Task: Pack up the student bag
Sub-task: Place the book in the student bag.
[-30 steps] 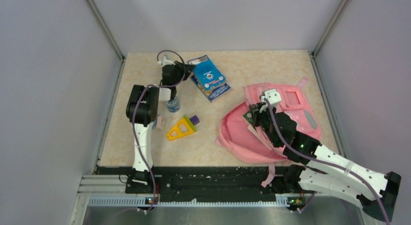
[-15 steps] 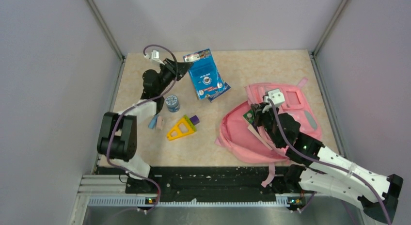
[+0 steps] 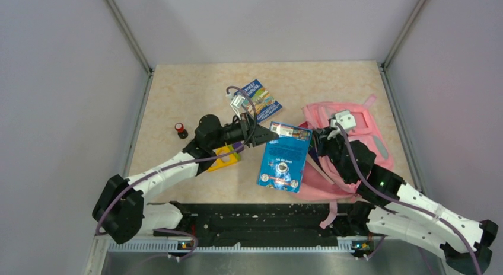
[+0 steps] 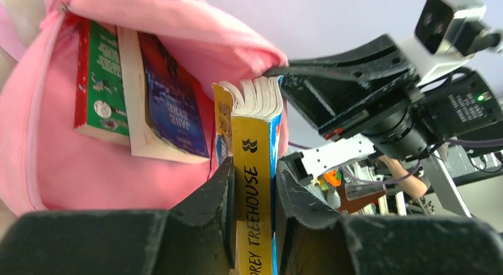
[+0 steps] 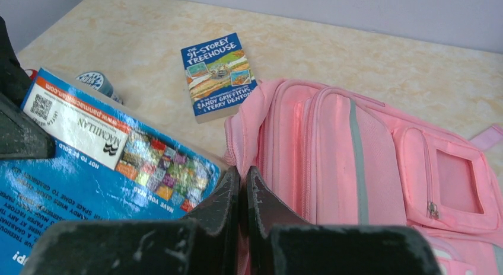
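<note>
While loading books, step in hand: by the look of it, feeding the blue book (image 3: pixel 283 162) into the student bag (image 3: pixel 365 130), with two volumes already inside.
Student bag: lying on the worktop (image 3: pixel 178 91), mouth gaping toward the left arm, holding a green book (image 4: pixel 98 85) and a dark blue book (image 4: pixel 169 91).
Left end effector (image 4: pixel 254 174): pinching the blue book across its covers, hanging right at the bag's mouth.
Right end effector (image 5: pixel 240 180): pressed together on the bag's upper lip, lifting it open.
Next move: probably needing the book tilted flatter and slid in beside the dark blue book, under the lifted lip, without snagging the fabric.
Since half a second ago: left end effector swinging the blue book from well left of the bag over to its mouth. Uncovering a Treehouse paperback (image 3: pixel 261 100), now lying beyond the bag's mouth. Right end effector keeping its hold on the lip.
</note>
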